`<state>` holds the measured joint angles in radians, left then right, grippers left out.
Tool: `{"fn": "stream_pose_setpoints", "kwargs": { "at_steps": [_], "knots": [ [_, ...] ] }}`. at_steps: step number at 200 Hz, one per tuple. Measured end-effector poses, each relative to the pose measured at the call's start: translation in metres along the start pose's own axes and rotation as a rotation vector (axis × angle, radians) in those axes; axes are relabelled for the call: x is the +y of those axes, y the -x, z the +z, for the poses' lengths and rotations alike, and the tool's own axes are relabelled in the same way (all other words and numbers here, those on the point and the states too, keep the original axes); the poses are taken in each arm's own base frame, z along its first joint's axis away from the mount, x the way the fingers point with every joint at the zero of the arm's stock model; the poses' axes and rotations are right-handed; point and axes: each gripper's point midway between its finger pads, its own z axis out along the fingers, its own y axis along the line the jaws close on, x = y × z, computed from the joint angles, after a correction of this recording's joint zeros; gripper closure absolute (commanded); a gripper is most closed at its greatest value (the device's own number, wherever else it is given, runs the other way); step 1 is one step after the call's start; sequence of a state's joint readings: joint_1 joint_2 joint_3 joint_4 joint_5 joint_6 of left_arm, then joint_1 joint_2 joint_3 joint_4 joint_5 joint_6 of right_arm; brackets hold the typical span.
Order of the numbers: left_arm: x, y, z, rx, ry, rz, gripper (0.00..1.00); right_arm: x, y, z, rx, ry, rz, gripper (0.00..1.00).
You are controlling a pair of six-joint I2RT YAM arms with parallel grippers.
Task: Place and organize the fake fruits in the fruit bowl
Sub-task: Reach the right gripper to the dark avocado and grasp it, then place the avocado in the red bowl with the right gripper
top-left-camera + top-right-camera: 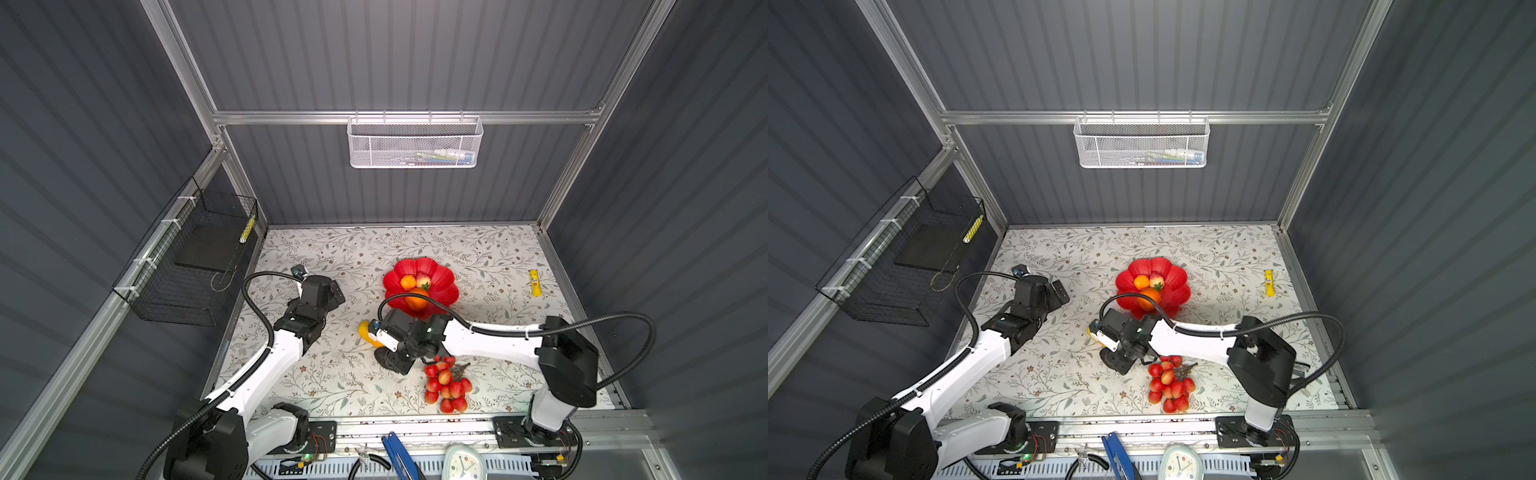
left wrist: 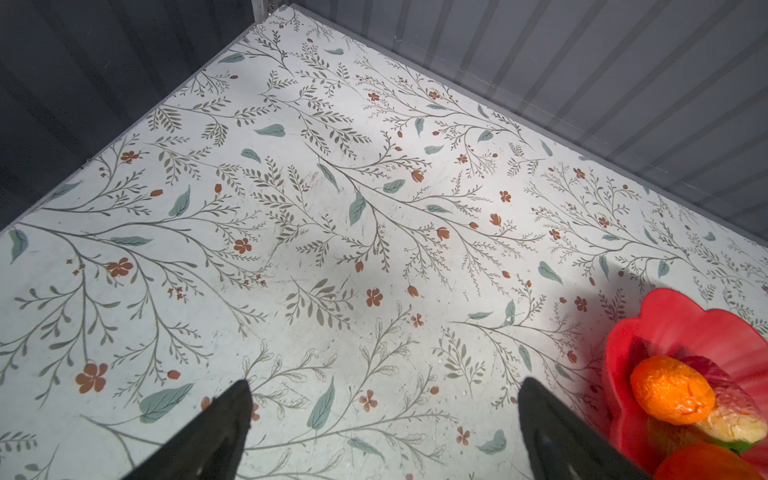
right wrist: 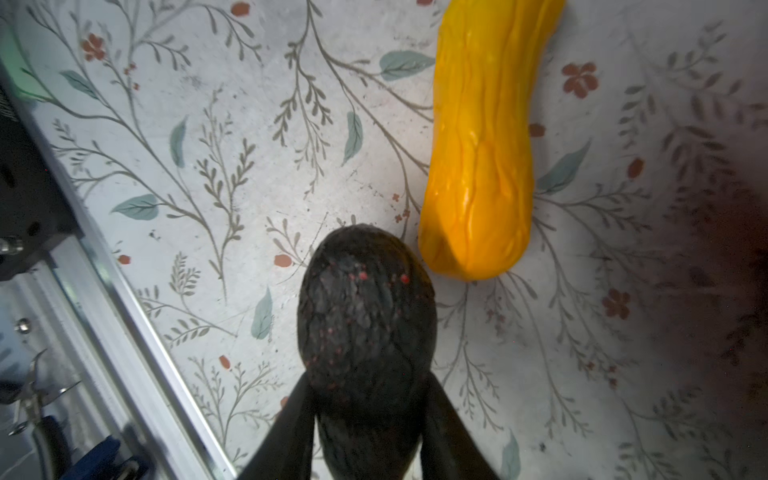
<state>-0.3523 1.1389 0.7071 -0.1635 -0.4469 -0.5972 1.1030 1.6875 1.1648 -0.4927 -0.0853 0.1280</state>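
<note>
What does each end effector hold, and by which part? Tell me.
The right end effector clamps the dark fruit by its two sides near one end. The left end effector is open, holding nothing.

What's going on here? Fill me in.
The right gripper is shut on the dark oval, low over the table beside the gourd. The left gripper hovers, jaws open, over bare table left of the bowl. The bowl holds a small orange, a larger orange and a pink fruit. The berry bunch lies on the table, not yet in.
</note>
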Motion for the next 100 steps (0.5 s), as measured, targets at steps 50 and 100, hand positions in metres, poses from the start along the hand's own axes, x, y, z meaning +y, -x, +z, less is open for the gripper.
{"fn": "stream_pose_setpoints", "kwargs": {
  "at_steps": [50,100],
  "knots": [
    [-0.006,-0.010,0.005,0.047,-0.029,-0.036,0.00,-0.061,0.045,-0.111,-0.306,-0.025,0.242,0.75],
    [-0.019,-0.036,0.009,0.159,-0.106,-0.106,0.01,-0.196,0.028,-0.106,-0.351,-0.189,0.653,0.75]
  ]
}}
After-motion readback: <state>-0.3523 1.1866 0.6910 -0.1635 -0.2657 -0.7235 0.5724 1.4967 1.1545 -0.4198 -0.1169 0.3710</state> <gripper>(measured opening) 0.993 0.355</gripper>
